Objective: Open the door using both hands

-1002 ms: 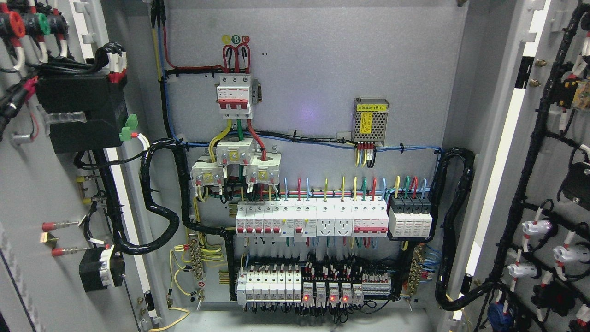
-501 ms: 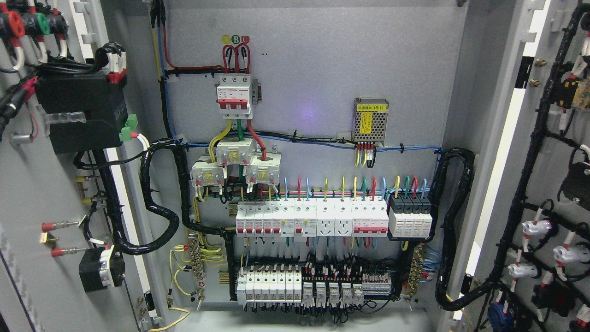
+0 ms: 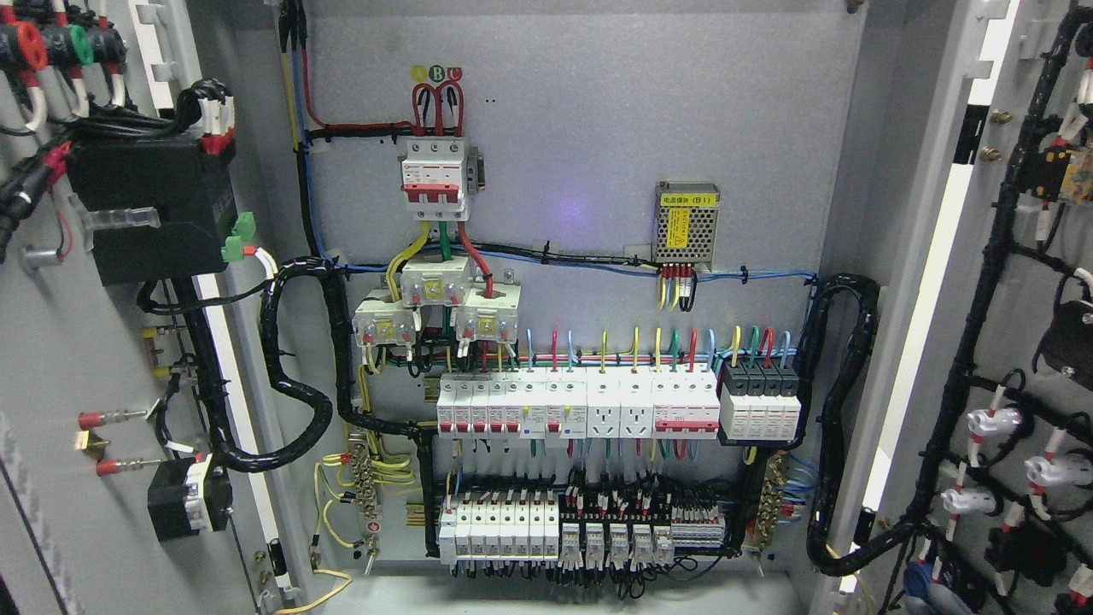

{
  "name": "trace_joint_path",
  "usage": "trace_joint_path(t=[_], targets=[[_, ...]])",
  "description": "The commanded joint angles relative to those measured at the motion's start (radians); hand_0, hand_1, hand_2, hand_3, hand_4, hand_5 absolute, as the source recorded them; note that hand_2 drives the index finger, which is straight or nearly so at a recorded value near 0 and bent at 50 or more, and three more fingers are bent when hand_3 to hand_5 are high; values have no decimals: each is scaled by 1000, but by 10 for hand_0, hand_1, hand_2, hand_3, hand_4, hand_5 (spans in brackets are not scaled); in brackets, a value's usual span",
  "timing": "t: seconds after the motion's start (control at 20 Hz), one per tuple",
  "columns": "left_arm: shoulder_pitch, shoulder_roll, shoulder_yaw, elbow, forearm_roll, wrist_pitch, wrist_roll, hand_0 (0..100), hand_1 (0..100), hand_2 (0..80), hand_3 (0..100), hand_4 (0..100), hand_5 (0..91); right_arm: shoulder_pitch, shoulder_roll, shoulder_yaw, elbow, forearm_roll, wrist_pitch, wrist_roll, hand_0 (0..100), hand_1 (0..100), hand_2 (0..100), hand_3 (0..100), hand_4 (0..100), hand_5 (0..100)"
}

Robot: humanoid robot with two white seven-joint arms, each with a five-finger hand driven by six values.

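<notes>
The grey cabinet stands with both doors swung wide. The left door [image 3: 51, 359] fills the left edge, its inner face carrying a black box and wired lamps. At the right edge, the right door [image 3: 1016, 282] shows black cable looms and white lamp sockets. Between them lies the back panel [image 3: 598, 128] with breakers and wiring. A small grey rounded shape [image 3: 939, 602] pokes in at the bottom edge by the right door; it looks like part of my right hand, too little showing to read. My left hand is out of view.
A red-handled main breaker [image 3: 435, 175] sits high on the panel, a mesh power supply [image 3: 687, 224] to its right. Rows of white breakers [image 3: 581, 406] and relays [image 3: 598, 538] run below. Thick black cable conduits [image 3: 299, 384] loop from the panel to each door.
The red lights on the bottom relay row, lit a second ago, are now off. A grey shape has come in at the bottom right, and the right door's parts have stayed in place.
</notes>
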Motion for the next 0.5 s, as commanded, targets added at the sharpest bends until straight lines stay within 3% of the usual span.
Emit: trace_joint_path(t=[0.0,0.2,0.45], targets=[[7,-7,133,-146,96,-943,-2,0,0,0,0,0,0,0,-86,-137,-10,-107,5,-5,0,0,0,0,0,0],[19,-3,208,-146,133,-962,-2,0,0,0,0,0,0,9,-105,-172,22,-129,7,-49,0,0,0,0,0,0],[24,13,363,-137,218,-962,0,0,0,0,0,0,0,17,-96,-192,32,-162,7,-63,0,0,0,0,0,0]])
